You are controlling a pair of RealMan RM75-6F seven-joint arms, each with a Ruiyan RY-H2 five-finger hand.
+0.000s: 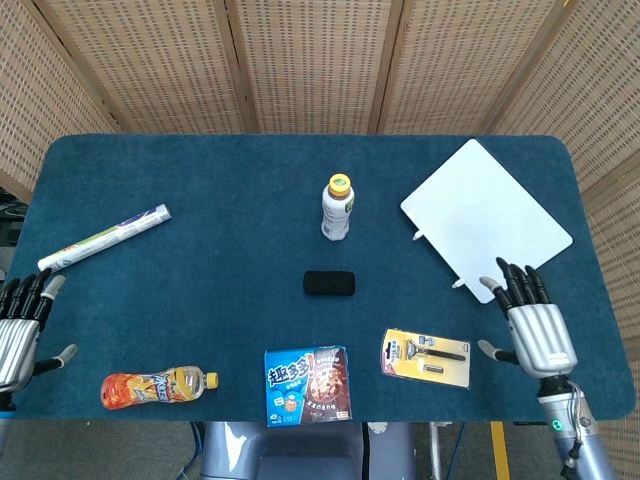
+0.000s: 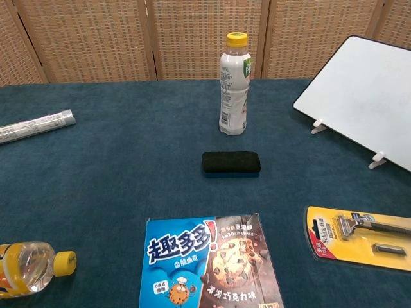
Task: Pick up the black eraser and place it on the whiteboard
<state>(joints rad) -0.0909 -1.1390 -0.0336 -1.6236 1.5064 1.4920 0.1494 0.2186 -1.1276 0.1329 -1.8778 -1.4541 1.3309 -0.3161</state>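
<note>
The black eraser (image 1: pixel 329 283) (image 2: pixel 231 163) lies flat near the middle of the blue table. The whiteboard (image 1: pixel 487 218) (image 2: pixel 365 91) rests at the back right on small white feet. In the head view my right hand (image 1: pixel 532 326) is open with fingers spread, low at the right, its fingertips just at the whiteboard's near corner and well right of the eraser. My left hand (image 1: pixel 18 334) is open at the table's left edge, far from the eraser. Neither hand shows in the chest view.
A white bottle with a yellow cap (image 1: pixel 338 208) stands just behind the eraser. A cookie box (image 1: pixel 306 385) and a razor pack (image 1: pixel 428 358) lie in front of it. An orange drink bottle (image 1: pixel 155 387) lies at front left, a rolled tube (image 1: pixel 103 237) at far left.
</note>
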